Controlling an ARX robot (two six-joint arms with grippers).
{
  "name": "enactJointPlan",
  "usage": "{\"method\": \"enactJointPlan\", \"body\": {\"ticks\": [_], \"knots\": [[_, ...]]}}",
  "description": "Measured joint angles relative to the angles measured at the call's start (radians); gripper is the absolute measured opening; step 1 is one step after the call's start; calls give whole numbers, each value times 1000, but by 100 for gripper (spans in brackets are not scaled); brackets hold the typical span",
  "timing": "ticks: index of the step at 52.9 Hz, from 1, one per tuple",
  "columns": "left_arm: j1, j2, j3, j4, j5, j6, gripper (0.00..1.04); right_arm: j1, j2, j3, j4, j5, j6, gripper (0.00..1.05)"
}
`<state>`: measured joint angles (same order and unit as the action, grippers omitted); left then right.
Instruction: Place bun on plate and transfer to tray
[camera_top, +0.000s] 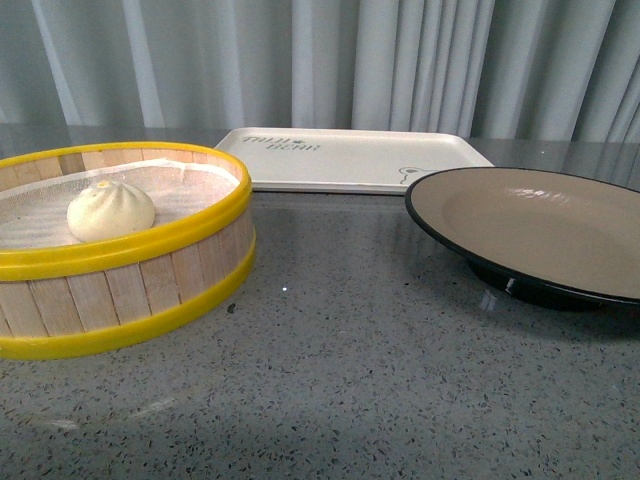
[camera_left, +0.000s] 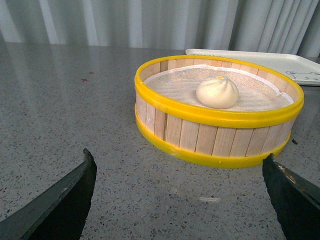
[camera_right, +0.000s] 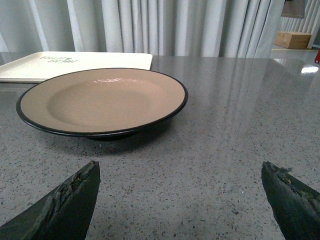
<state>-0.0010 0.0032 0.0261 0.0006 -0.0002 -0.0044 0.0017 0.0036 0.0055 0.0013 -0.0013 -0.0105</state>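
Observation:
The cream-white bun (camera_top: 110, 210) (camera_left: 217, 92) sits inside a yellow-rimmed wooden steamer basket (camera_top: 130, 290) (camera_left: 215, 135) at the left of the table. A wide grey-brown plate (camera_top: 545, 228) (camera_right: 105, 97) with a black rim stands empty at the right. Behind both lies the cream-white tray (camera_top: 350, 160) (camera_right: 30, 70) (camera_left: 300, 62), also empty. My left gripper (camera_left: 177, 165) is open, low over the table a short way in front of the basket. My right gripper (camera_right: 180, 172) is open in front of the plate. Neither arm shows in the front view.
The table (camera_top: 350, 380) is speckled grey stone. Grey curtains (camera_top: 400, 60) hang behind it. A cardboard box (camera_right: 296, 39) stands far off beyond the table in the right wrist view.

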Motion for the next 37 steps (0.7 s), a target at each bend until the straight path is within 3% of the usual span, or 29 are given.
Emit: {"method": "enactJointPlan", "body": {"ticks": [37], "knots": [[0,0,0,0,0,0,98,0,0,0,0,0,0,96]]}}
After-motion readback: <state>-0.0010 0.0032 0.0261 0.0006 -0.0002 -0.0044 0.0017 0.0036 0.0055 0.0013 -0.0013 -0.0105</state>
